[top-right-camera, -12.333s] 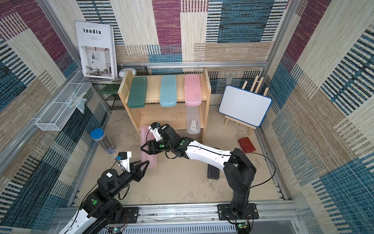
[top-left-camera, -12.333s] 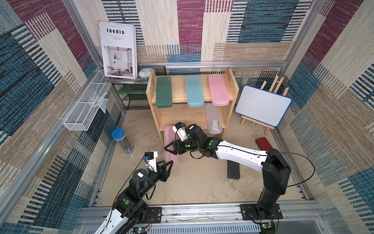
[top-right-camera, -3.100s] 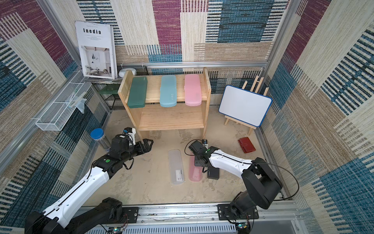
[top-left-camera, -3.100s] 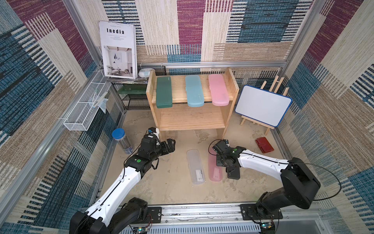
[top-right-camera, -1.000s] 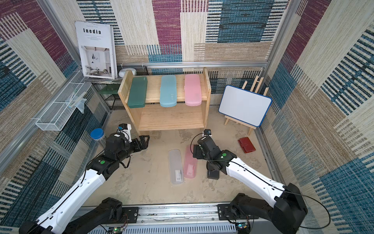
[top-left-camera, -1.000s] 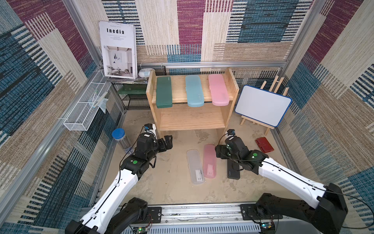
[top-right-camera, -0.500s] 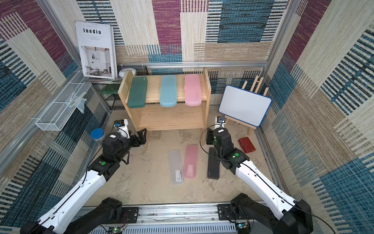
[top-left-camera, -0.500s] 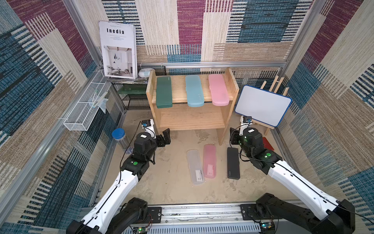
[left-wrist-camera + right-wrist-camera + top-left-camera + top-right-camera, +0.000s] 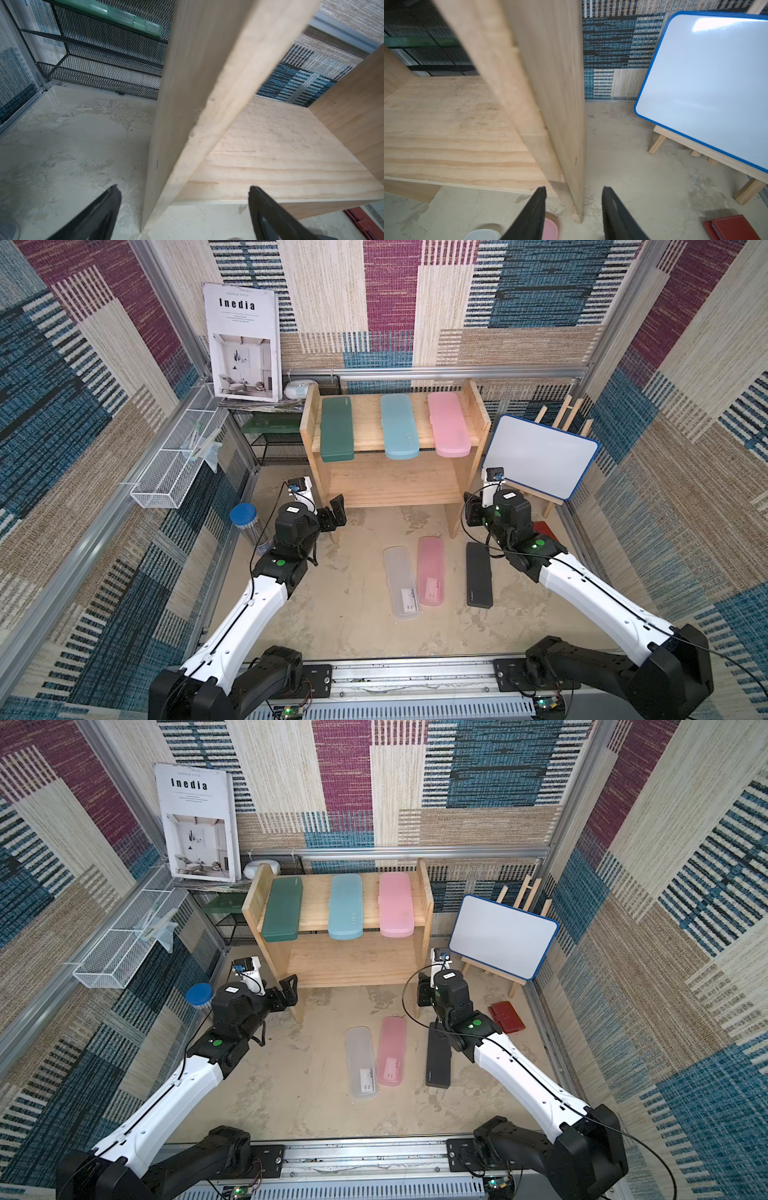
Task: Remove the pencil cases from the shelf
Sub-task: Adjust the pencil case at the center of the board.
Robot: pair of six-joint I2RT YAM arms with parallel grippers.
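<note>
Three to fetch, all on the top board of the light wooden two-tier shelf (image 9: 390,487). The dark green plastic pencil case (image 9: 337,429) is at left, the light blue one (image 9: 399,427) in the middle and the pink one (image 9: 449,425) at right. They lie side by side, near ends poking past the board's front edge.

Already down on the floor in front are the frosted clear case (image 9: 401,580), a second pink case (image 9: 431,570) just beside it, and the black case (image 9: 478,574) further right.

These boxes look light, rigid and glossy, so probably slick under the pads. I'd pinch an overhanging near end and draw it forward. The side panels rise above the board and hem in green and pink, so a frontal approach looks best.

The left gripper (image 9: 336,512) has its jaws wide apart astride the left panel's front edge, holding nothing. The right gripper (image 9: 471,514) has its jaws about half apart either side of the right panel. Floor shows between the wood and one finger, so no clamp that I can see.

At right are the blue-framed whiteboard (image 9: 540,456) and the small red wallet (image 9: 507,1016). At left are the blue-lidded jar (image 9: 243,516) and the black mesh rack (image 9: 282,443).
</note>
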